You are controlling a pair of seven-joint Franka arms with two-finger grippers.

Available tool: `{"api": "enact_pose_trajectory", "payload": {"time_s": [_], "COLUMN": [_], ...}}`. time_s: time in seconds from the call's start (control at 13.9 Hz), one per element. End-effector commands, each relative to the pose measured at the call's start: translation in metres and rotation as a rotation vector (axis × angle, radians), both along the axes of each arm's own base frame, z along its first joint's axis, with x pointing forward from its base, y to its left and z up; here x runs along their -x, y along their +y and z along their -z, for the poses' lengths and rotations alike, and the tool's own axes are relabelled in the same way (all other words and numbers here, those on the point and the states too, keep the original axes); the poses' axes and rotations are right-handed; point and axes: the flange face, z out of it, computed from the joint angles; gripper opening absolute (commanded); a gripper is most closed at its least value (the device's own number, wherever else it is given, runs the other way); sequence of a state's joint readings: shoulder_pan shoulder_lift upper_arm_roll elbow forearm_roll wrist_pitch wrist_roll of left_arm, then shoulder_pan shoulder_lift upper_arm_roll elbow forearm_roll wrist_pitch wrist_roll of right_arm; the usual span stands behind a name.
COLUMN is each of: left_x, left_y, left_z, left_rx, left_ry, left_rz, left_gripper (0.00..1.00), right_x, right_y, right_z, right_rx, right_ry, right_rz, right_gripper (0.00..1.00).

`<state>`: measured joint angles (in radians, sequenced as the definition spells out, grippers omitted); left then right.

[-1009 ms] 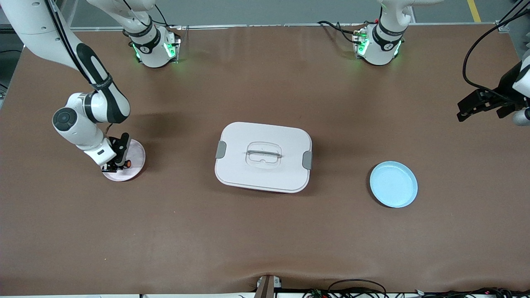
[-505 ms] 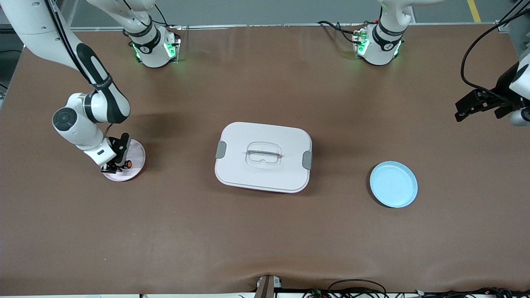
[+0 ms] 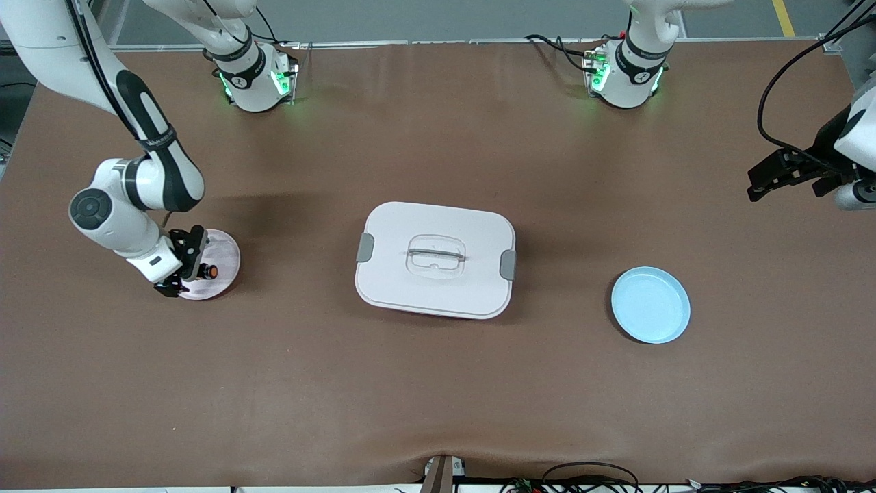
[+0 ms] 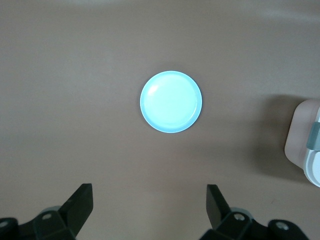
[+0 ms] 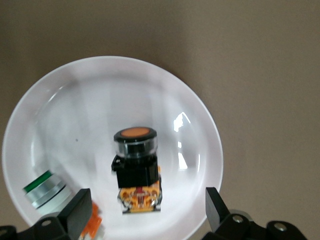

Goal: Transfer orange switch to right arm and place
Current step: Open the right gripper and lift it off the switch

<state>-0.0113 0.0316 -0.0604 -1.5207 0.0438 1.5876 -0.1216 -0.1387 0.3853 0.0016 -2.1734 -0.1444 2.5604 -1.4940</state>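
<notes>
The orange switch, with a black body, an orange cap and an orange base, rests on a small white plate. In the front view the switch is on that plate toward the right arm's end of the table. My right gripper is open and empty, low over the plate, its fingers apart on either side of the switch's base without touching it; it also shows in the front view. My left gripper is open and empty, waiting in the air over the left arm's end of the table.
A silver-and-green part with an orange piece lies on the same plate beside the switch. A white lidded box sits mid-table. A light blue plate lies toward the left arm's end and shows in the left wrist view.
My right gripper has risen a little over the switch. The switch has stayed on the plate. The left gripper has shifted slightly.
</notes>
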Motion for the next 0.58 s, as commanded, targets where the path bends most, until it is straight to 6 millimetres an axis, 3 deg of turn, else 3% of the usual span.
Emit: {"api": "enact_pose_trajectory", "payload": {"time_s": [0.0,0.29,0.5], "left_x": [0.002,0.001,0.001], "left_y": [0.001,0.003,0.003], "left_z": [-0.001,0.0,0.002], "left_rx": [0.014,0.013,0.005], "left_ry": [-0.009,-0.009,-0.005], "left_rz": [0.011,0.008,0.011], "left_gripper": [1.0,1.0,1.0], "right_x": [-0.01,-0.025,-0.018], "right_y": [-0.006,-0.01,-0.008], "right_z": [-0.041,-0.094,-0.13], "right_rx": [0.016,0.036,0.007], "right_ry": [0.057,0.131,0.133], "right_rz": [0.044,0.125,0.254], "right_gripper": [1.0,1.0,1.0]}}
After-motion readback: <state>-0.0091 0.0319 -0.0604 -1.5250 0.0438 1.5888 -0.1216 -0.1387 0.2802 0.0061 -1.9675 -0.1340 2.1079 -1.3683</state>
